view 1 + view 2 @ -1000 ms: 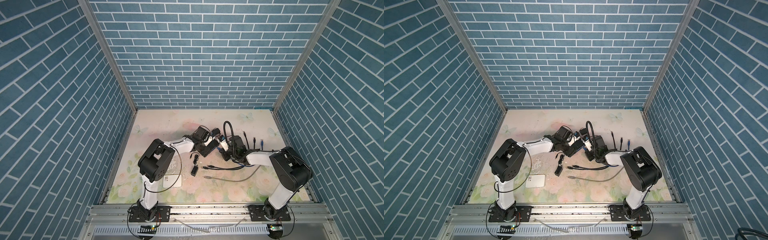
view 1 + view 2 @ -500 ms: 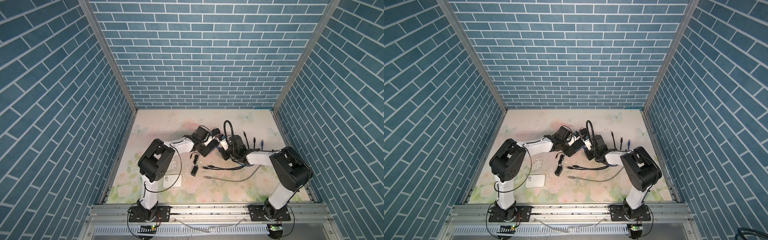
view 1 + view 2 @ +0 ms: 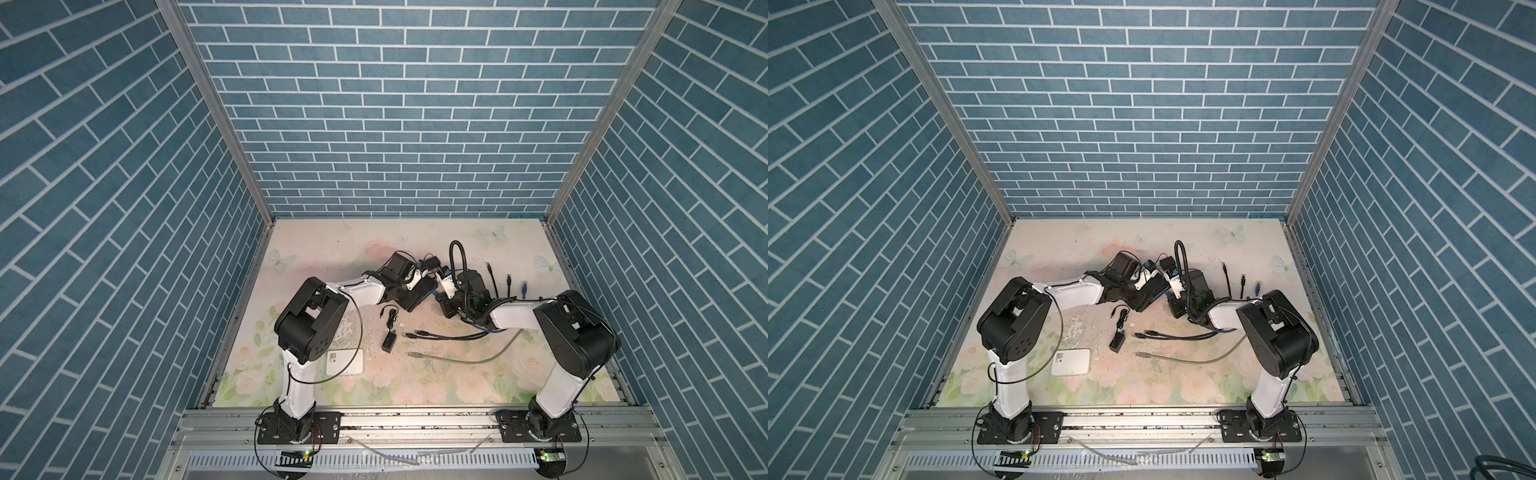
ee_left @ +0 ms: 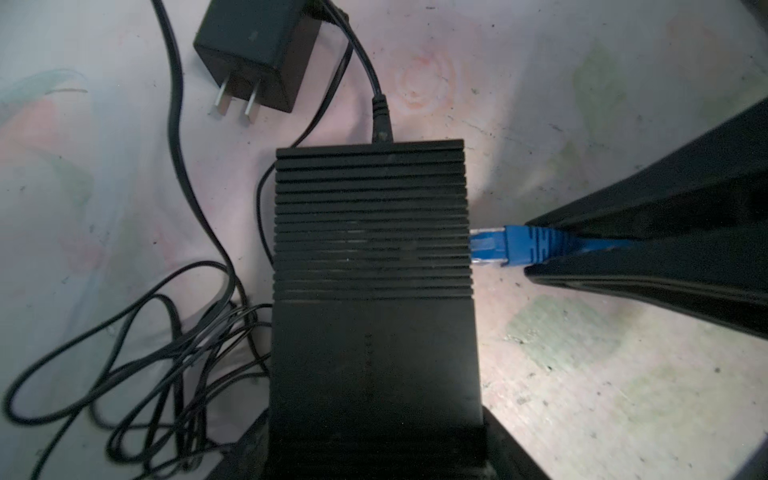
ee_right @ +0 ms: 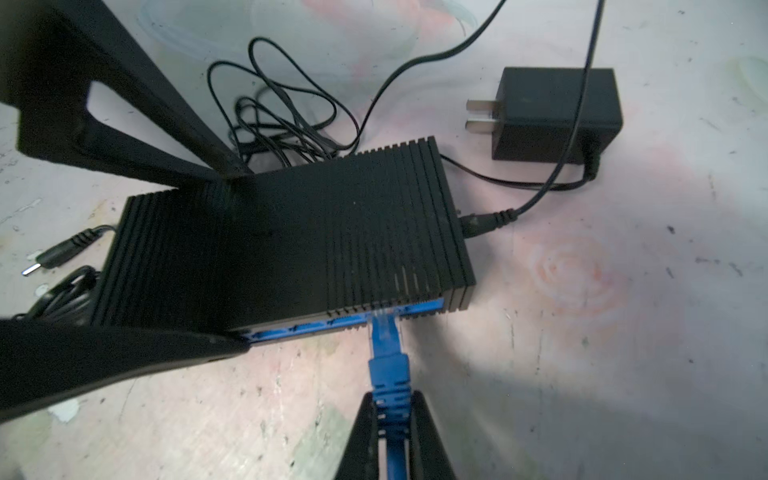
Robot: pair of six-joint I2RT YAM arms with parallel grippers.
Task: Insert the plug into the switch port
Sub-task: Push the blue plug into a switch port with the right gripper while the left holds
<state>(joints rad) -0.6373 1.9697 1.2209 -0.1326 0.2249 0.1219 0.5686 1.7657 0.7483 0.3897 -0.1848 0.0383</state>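
Right claw (image 5: 390, 401) pinched on plug (image 5: 386, 357) | left claw (image 5: 241, 257) clamped across switch (image 5: 353, 232) | I judge tip in port (image 5: 384, 313) mouth, full seating outstanding.

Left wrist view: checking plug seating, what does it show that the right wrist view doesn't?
Only left wrist: the plug side-on, meeting the switch edge. Only right wrist: the blue port face and a loose barrel connector. Both: right gripper shut on the plug, left gripper holding the switch, the adapter.
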